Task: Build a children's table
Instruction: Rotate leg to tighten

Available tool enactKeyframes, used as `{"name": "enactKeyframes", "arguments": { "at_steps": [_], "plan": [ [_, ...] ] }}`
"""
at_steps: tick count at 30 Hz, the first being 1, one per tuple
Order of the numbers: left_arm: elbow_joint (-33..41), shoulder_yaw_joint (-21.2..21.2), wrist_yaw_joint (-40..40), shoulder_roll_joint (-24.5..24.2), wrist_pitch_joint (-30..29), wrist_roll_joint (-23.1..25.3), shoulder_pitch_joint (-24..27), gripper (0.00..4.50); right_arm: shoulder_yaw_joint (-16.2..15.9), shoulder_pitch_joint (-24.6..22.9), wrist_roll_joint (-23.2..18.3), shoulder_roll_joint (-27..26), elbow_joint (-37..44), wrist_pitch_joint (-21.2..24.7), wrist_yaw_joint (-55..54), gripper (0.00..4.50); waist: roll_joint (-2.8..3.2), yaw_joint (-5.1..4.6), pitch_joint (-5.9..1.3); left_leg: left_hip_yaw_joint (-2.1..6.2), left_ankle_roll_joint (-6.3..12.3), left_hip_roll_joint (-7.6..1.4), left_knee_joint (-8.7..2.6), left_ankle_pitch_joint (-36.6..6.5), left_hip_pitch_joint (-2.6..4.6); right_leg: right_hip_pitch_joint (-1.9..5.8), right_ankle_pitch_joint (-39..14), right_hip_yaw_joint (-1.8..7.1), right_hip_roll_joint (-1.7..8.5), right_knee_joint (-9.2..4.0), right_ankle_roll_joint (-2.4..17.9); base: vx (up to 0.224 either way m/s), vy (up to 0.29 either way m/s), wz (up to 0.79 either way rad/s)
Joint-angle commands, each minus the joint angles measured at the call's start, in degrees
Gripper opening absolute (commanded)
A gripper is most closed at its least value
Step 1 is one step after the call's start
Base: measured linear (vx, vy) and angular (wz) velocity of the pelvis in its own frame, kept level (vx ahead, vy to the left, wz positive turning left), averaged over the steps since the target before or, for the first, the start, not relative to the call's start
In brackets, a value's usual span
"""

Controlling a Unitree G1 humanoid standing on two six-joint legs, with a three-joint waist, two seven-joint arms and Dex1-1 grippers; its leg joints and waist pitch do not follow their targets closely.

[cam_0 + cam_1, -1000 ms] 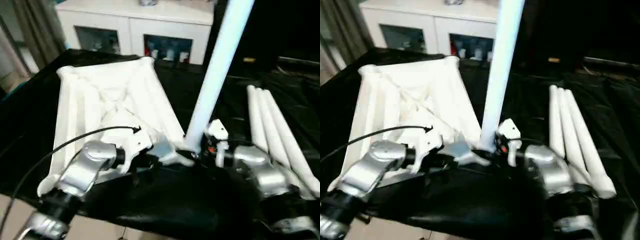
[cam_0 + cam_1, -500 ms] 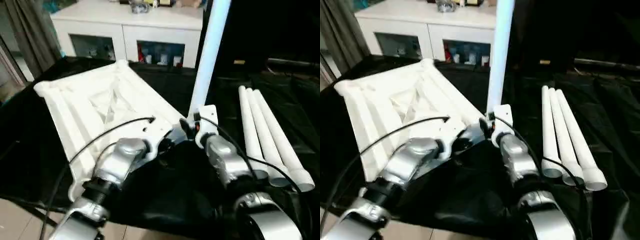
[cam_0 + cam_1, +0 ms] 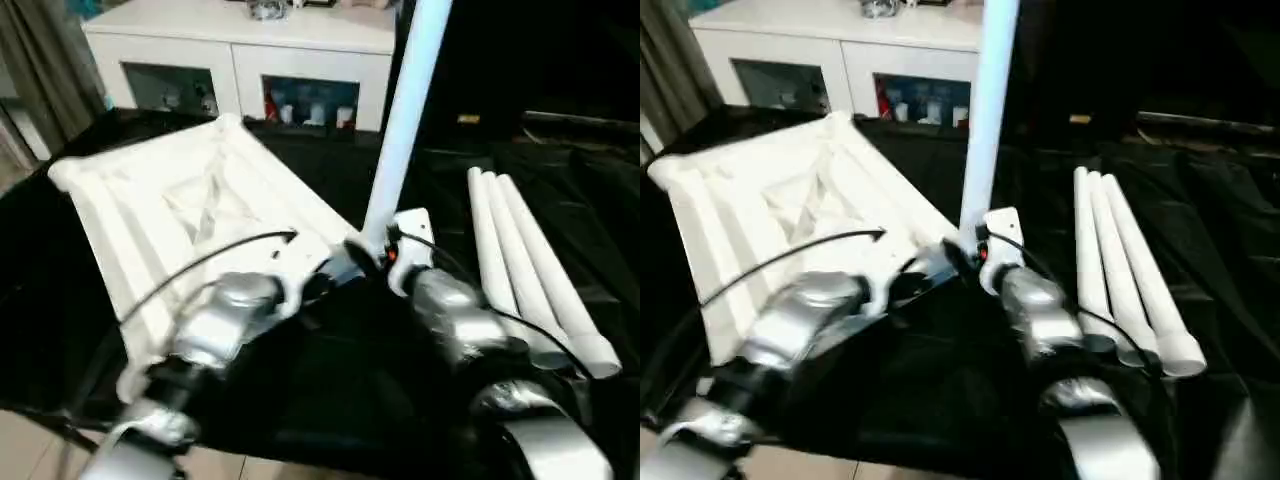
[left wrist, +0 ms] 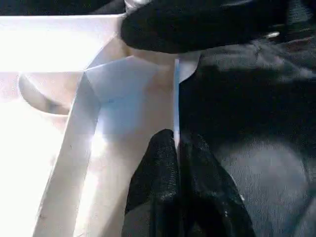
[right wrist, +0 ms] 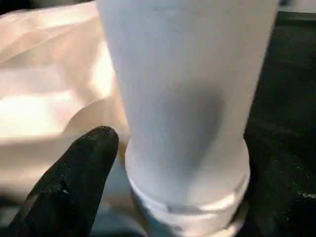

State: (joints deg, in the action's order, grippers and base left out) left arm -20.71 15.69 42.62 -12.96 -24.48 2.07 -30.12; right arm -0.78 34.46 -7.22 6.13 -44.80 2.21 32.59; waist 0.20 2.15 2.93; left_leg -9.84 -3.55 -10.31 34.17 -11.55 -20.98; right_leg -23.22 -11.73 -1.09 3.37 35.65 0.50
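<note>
On the black surface [image 3: 560, 190], my left gripper [image 4: 176, 148] pinches the tabletop [image 3: 180, 210] rim; the upright leg [image 3: 405, 110] stands between the right gripper's [image 3: 385, 255] parted jaws.

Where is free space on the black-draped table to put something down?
Bare black cloth lies between the upright white tube leg and the three white tube legs lying side by side. It is crowded at the near corner of the white ribbed plastic tabletop, where both grippers work.

White tabletop [image 3: 190, 210] and legs [image 3: 525, 265], black cloth [image 3: 560, 170].
</note>
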Motion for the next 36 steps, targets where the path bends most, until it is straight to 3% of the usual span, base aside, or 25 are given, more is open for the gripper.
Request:
{"name": "enactKeyframes", "arguments": {
  "at_steps": [1, 4, 8, 9, 11, 14, 27, 29, 36],
  "plan": [
    [1.31, 1.15, 3.11, -0.21, 2.04, -1.25, 0.66, 0.0, -3.18, -1.26, -0.89, 0.65, 3.6, 1.75, 6.13, 3.88, -0.48, 0.49, -3.69, 0.35, 5.72, -2.23, -3.53, -3.89, 0.03, 3.18, 0.04, 1.87, 3.79, -3.74, 14.71, 0.0, 0.0, 0.0],
    [3.94, 1.8, 9.53, -3.24, 3.29, -3.39, 1.97, 0.0, -4.52, -4.68, -2.04, 5.96, 10.44, 3.8, 14.56, 3.88, -0.42, 0.77, -3.6, 0.36, 6.64, -2.35, -3.53, -3.99, 0.05, 3.37, 1.66, 1.81, 3.9, -3.63, 15.63, 0.0, 0.0, 0.0],
    [7.1, 2.03, 15.94, -6.24, 2.96, -6.03, 3.04, 0.0, -5.26, -7.7, -3.98, 11.27, 17.93, 7.33, 21.44, 3.88, -0.37, 1.23, -3.57, 0.29, 6.52, -2.57, -3.61, -4.21, 0.43, 3.2, 1.5, 1.78, 3.83, -3.58, 16.18, 0.0, 0.0, 0.0],
    [7.68, 2.14, 17.41, -6.93, 3.11, -6.59, 3.18, 0.0, -5.44, -8.37, -4.48, 12.63, 19.76, 8.11, 23.14, 3.88, 0.33, 1.4, -3.58, 0.36, 6.29, -2.61, -3.61, -4.33, 0.58, 3.1, 1.36, 1.78, 3.85, -3.55, 16.24, 0.0, 0.0, 0.0],
    [8.1, 2.31, 19.38, -8.23, 3.17, -7.06, 3.27, 0.0, -5.87, -9.34, -5.04, 15.1, 22.39, 8.6, 26.26, 3.88, -0.06, 1.58, -3.62, 0.26, 6.0, -2.6, -3.57, -4.3, 0.61, 3.22, 2.54, 1.75, 3.72, -3.48, 16.35, 0.0, 0.0, 0.0],
    [7.92, 2.26, 20.26, -8.95, 3.27, -6.89, 3.34, 0.0, -6.3, -10.25, -5.79, 16.77, 24.54, 10.1, 29.02, 3.88, -0.07, 1.78, -3.57, 0.29, 5.79, -2.55, -3.58, -4.19, 0.44, 3.39, 2.5, 1.78, 3.88, -3.47, 16.29, 0.0, 0.0, 0.0],
    [8.06, 2.38, 21.27, -9.63, 3.76, -7.0, 3.66, 0.0, -8.94, -11.67, -4.32, 18.14, 26.46, 11.08, 30.69, 3.88, -0.25, 1.74, -3.75, 0.32, 5.57, -2.47, -3.33, -3.04, 0.36, 3.53, 3.05, 1.67, 3.91, -3.27, 16.55, 0.0, 0.0, 0.0],
    [8.03, 2.43, 21.24, -9.64, 3.82, -6.89, 3.69, 0.0, -9.42, -11.59, -3.87, 18.18, 26.01, 10.75, 30.67, 3.56, -0.51, 1.74, -3.74, 0.29, 5.46, -2.45, -3.33, -3.33, 0.39, 3.55, 2.64, 1.65, 3.9, -3.32, 16.49, 0.0, 0.0, 0.0],
    [7.59, 2.27, 21.47, -9.59, 4.03, -6.75, 3.5, 0.0, -9.76, -11.32, -3.25, 17.95, 25.22, 10.76, 29.89, 3.13, -0.34, 1.83, -3.84, 0.36, 5.58, -2.4, -3.2, -2.47, 0.35, 3.6, 3.14, 1.66, 3.92, -3.1, 16.37, 0.0, 0.0, 0.0]
  ]
}}
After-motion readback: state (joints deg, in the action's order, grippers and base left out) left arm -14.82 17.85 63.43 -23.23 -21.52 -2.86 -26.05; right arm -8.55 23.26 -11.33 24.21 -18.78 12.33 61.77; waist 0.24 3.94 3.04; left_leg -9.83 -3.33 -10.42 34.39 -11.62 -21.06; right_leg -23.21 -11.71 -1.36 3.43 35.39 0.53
